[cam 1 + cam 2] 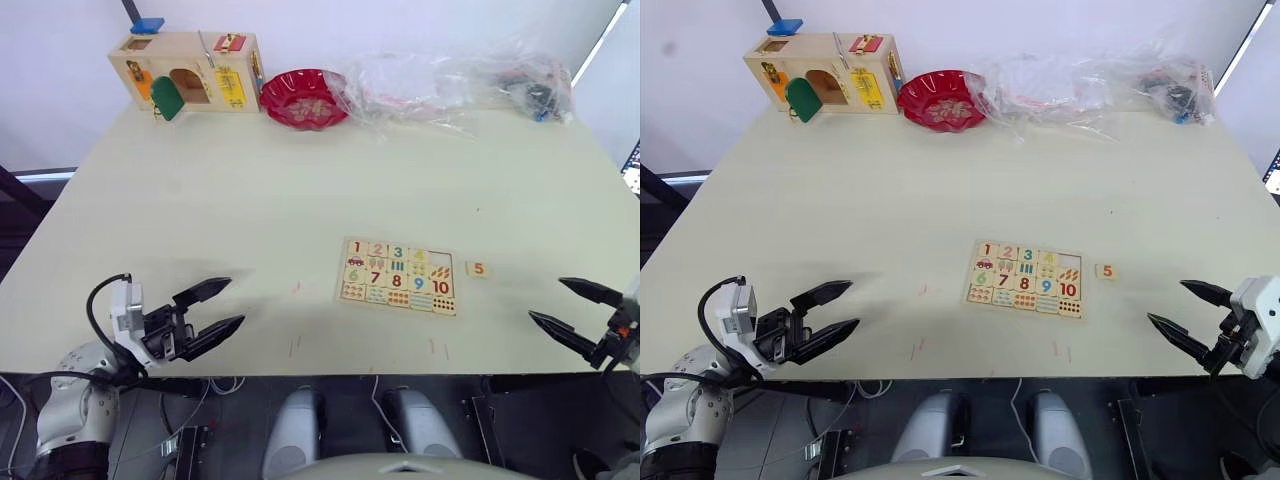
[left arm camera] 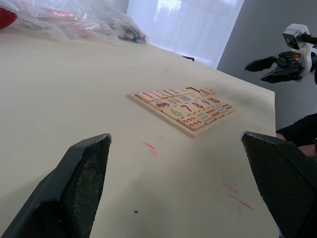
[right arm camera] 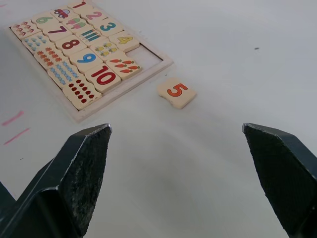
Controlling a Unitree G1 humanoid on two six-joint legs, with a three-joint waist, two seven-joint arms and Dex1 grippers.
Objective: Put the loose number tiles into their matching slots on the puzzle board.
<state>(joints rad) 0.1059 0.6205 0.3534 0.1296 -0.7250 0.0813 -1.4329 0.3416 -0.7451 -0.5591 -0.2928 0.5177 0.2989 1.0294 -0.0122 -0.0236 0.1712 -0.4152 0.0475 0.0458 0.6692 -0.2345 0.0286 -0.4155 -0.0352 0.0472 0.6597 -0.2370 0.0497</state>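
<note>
The orange 5 tile [image 3: 176, 92] lies flat on the counter [image 1: 250, 200], just beside the puzzle board [image 3: 148, 69] at its right edge, next to the one bare slot [image 3: 144, 53] beyond the yellow 4. Tiles 1 to 4 already sit in their row, so I judge this the last piece. My right claw [image 1: 578, 313] hovers released, near the tile and facing it, ready to reach. My left claw [image 1: 208, 312] hangs released too, well apart. The plastic bags' contents [image 1: 450, 75] are hard to make out.
</note>
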